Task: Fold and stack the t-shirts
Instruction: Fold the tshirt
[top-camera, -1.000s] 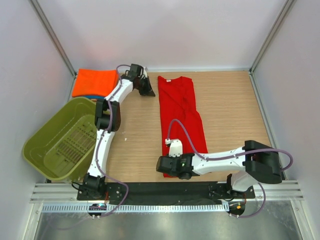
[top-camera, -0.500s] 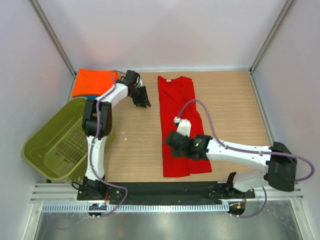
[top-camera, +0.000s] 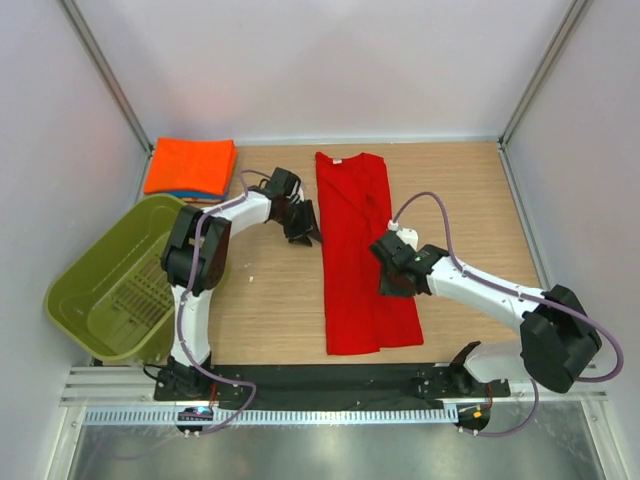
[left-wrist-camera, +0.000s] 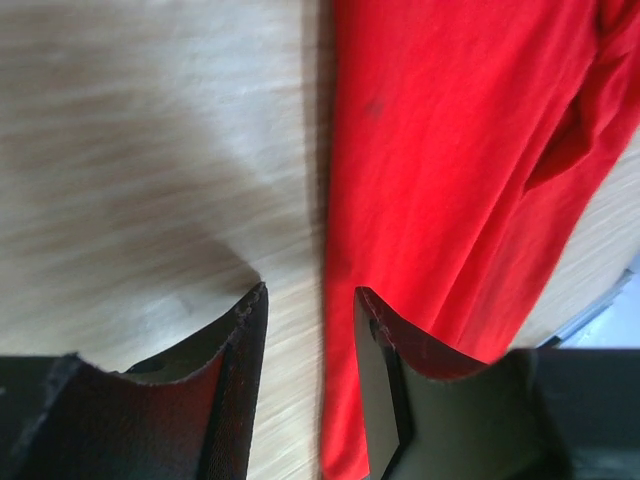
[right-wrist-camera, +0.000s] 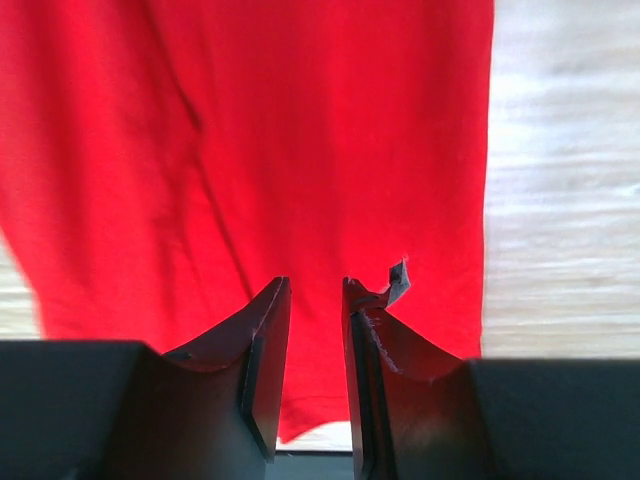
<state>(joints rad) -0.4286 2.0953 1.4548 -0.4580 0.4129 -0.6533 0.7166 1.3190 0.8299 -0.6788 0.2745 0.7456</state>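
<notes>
Left hand (top-camera: 299, 227), half-open and empty, hovers at the left edge of the red t-shirt (top-camera: 352, 250) while the right hand (top-camera: 391, 281), narrowly parted and empty, hangs over its right side, apparently flanking the strip lying flat on the bench (top-camera: 460, 200) to fold it crosswise.

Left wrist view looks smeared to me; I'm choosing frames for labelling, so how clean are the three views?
Left wrist: wood grain of the table streaks with blur, a soft shadow lies across it; red t-shirt soft-edged. Right wrist: shirt folds readable, wood at right smeared. Top external: sharp, evenly lit, no glare.
</notes>
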